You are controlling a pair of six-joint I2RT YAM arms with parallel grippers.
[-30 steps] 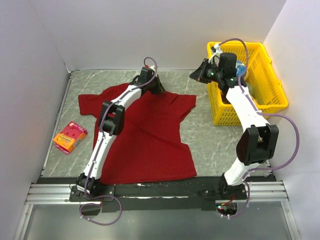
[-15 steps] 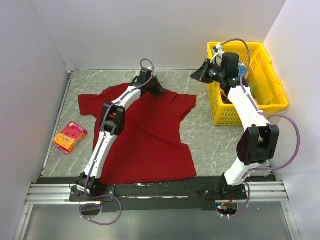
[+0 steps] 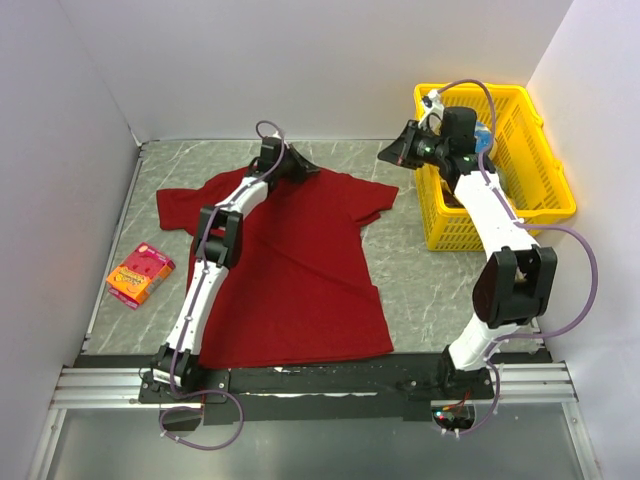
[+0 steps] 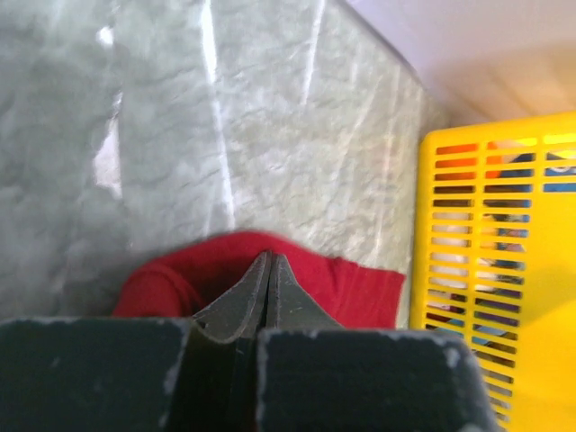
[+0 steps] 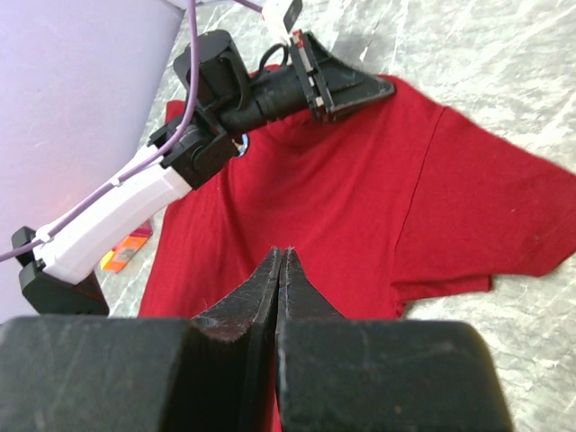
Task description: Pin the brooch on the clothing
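Note:
The dark-red T-shirt (image 3: 290, 260) lies flat on the table, neck toward the back wall. My left gripper (image 3: 314, 171) is at the neck edge, jaws shut, with red cloth (image 4: 351, 288) bunched right at its tips (image 4: 270, 257). My right gripper (image 3: 384, 153) hovers above the table between the shirt's right sleeve and the basket. Its jaws (image 5: 283, 252) are pressed together and nothing shows between them. In the right wrist view it looks down on the shirt (image 5: 360, 198) and on the left gripper (image 5: 382, 87). The brooch is partly visible in the right wrist view, on the shirt beside the left arm.
A yellow plastic basket (image 3: 545, 200) with some items inside stands at the back right and also shows in the left wrist view (image 4: 477, 234). An orange-and-pink packet (image 3: 140, 273) lies at the left, beside the shirt. White walls enclose the table.
My left gripper moved left and back along the neck. The diagonal fold across the shirt's chest is still there and the right sleeve has spread. The right gripper barely moved.

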